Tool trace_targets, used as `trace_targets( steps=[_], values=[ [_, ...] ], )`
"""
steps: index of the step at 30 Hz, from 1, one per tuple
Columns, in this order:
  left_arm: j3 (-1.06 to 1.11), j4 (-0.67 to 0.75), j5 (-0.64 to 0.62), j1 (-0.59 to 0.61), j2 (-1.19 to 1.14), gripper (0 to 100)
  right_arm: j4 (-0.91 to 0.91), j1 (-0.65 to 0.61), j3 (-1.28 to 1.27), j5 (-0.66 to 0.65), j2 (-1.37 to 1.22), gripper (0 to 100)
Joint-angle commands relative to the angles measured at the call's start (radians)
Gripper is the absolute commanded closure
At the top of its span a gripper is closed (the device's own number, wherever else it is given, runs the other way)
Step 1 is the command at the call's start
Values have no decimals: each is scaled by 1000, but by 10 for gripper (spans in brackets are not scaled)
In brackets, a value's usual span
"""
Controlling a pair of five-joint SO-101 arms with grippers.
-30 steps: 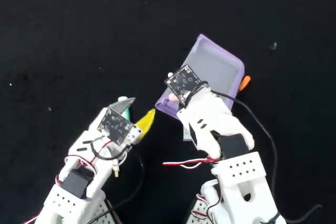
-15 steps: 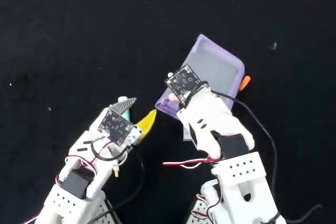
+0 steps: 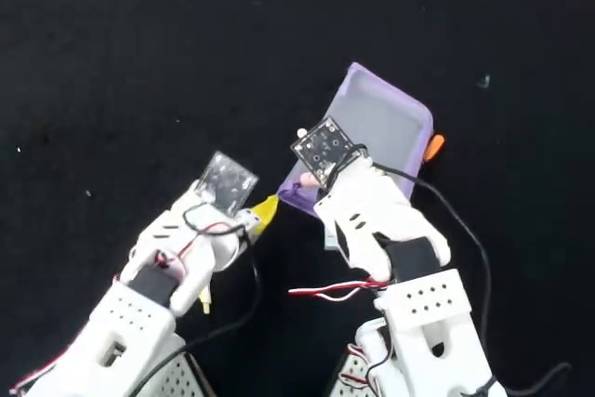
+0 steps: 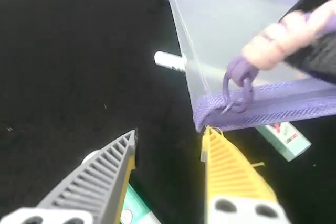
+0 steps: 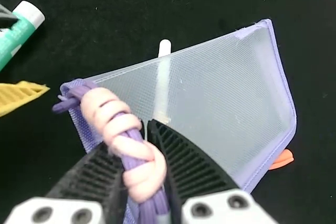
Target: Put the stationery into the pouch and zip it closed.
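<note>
Yellow and grey fingers up front: we have the left gripper [image 4: 168, 135] spread wide with nothing between its jaws, the yellow tip right at the near corner of the pouch [image 4: 231, 35]. Just under that gripper lies a green glue stick [image 5: 21, 22] with a white cap, out on the black table [image 3: 139, 72]. Beside it, the right gripper [image 5: 134, 135] is clamped tight on the pink-and-purple cord [image 5: 118, 124] at the pouch's corner, and the cord loops out past the fingers. A small white-and-green piece [image 4: 283, 135] lies against the mesh edge. Moving on, we see the clear purple pouch lying flat on the table with a white pen [image 5: 164, 47] poking out past its side. At the far edge, something orange [image 5: 283, 158] peeks out; we cannot tell what it is.
</note>
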State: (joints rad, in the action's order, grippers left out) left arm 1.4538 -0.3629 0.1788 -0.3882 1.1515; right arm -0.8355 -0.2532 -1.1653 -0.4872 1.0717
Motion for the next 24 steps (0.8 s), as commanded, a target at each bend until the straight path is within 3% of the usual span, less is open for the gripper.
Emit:
trace_targets(
  steps=[1,10,17,24],
  values=[
    [-133,48,-9,5,-192,786,-2,20,41,5,31,988],
    [-166,49,-9,-97,-212,787,-2,20,41,5,31,988],
    [-147,164,-3,-87,-222,790,-3,20,41,5,31,988],
    [-197,169,-2,-87,-387,790,-6,20,41,5,31,988]
  ],
)
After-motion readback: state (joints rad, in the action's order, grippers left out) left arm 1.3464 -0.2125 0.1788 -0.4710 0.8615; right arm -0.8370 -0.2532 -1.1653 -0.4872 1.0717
